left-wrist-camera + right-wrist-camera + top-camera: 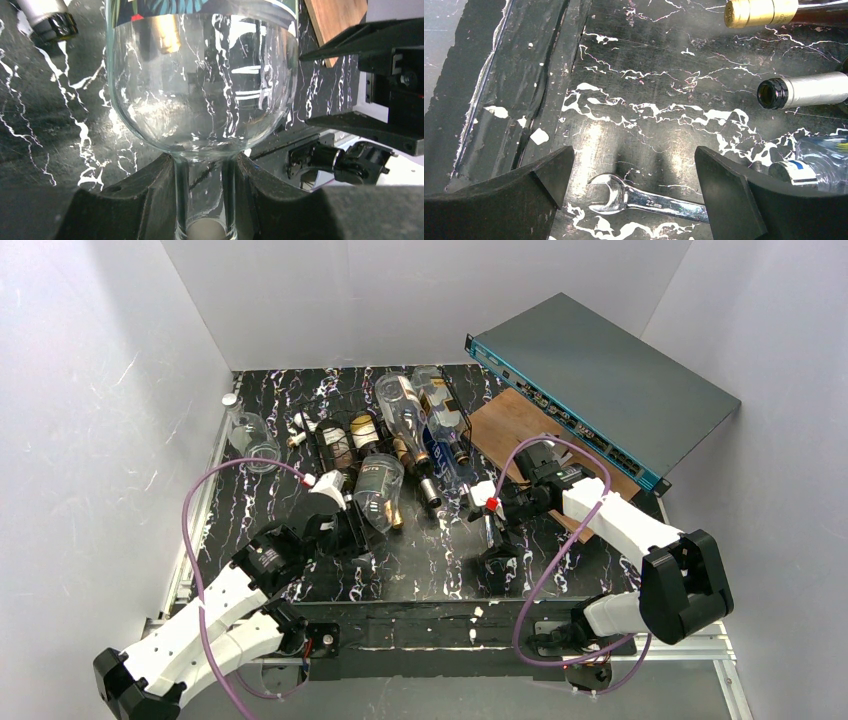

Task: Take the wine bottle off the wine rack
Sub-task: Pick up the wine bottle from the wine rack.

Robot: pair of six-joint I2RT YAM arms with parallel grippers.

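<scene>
Black, white-veined tabletop (430, 565), white walls on three sides

Left gripper (205, 180): jaws closed on the neck of a clear wine bottle (200, 90), with both fingers (142, 200) against the glass. The shoulder and body swell out just beyond the fingertips, and a dark leaf-print label sits at the far end. From overhead the bottle slants out ahead of these jaws, its far end at the near edge of the wine rack (330, 445). Cannot tell whether it touches the wire. More bottles lie in the cradles beyond.

Right gripper (634, 170): jaws wide apart, holding nothing, hanging over the table. Below the gap lies a spanner (649, 201) stamped 22mm, flat on the surface, its open end between the fingers.
- Ahead of the fingertips and off to one side: a gold-foiled bottle neck (759, 11) and a silver-foiled neck (814, 90) with an open mouth.
- Just beside one finger: a clear bottle with a blue-and-white cap (801, 171).

Further beyond the right jaws, seen from overhead: a wooden board (510, 425), and a grey network switch (610, 370) with a teal front edge lying tilted over it
</scene>
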